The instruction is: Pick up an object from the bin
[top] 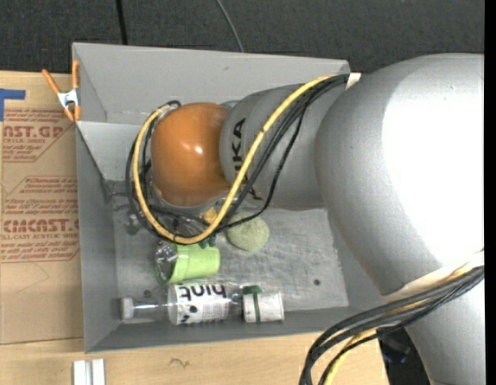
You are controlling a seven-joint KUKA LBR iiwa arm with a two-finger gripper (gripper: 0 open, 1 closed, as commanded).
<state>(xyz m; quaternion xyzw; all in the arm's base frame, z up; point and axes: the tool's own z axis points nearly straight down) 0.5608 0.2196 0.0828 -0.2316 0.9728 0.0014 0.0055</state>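
My gripper is low in the left half of the bin; its dark body juts out from under the orange wrist cover. A bright green cylinder lies on its side just below it, with a small silvery piece at its left end. A pale green rounded lump rests to the right of the cylinder. Along the bin's front wall lies a clear bottle with a white printed label, its grey cap pointing left. A small white bottle with a green band lies against its right end.
The arm and its orange cover hide the middle and back of the bin. A bit of something yellow peeks from under the cover. Bare bin floor shows right of the pale lump, towards the front right corner.
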